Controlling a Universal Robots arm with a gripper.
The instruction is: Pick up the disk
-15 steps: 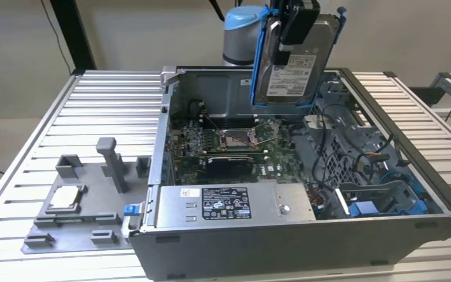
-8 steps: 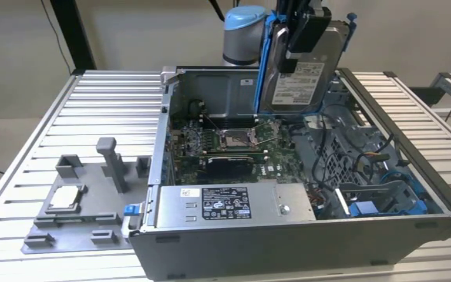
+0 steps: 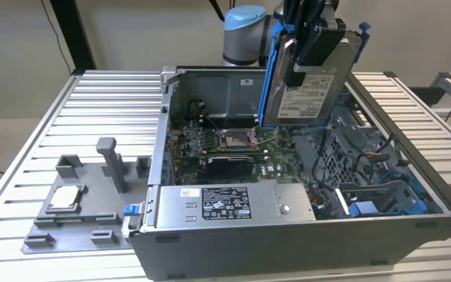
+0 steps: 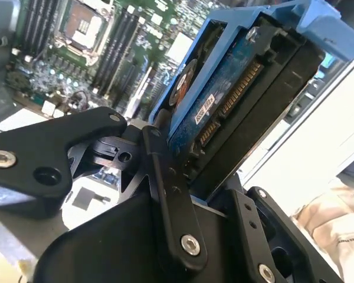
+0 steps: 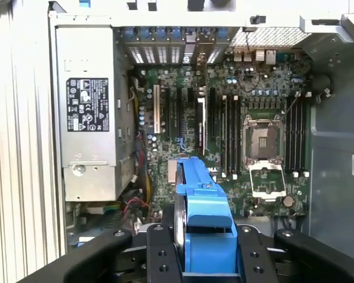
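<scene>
The disk (image 3: 310, 97) hangs upright above the open computer case, a silver-grey drive with a white label in a bright blue frame. My gripper (image 3: 308, 64) is shut on it from above, its black fingers (image 3: 319, 41) clamping the two flat faces. In the second wrist view the disk (image 4: 242, 100) shows its circuit board side and connector, with a black finger (image 4: 171, 194) pressed against the blue frame. The first wrist view looks down past the blue frame edge (image 5: 203, 212), held between the fingers (image 5: 159, 253), onto the motherboard well below.
The open computer case (image 3: 288, 241) lies on a slatted metal table (image 3: 92, 106). Inside are the motherboard (image 3: 225, 141), a grey power supply (image 3: 234, 202) with a sticker, and blue drive bays (image 3: 382, 200). On the exterior view's left, a grey fixture (image 3: 84, 194) holds a small silver chip (image 3: 65, 197).
</scene>
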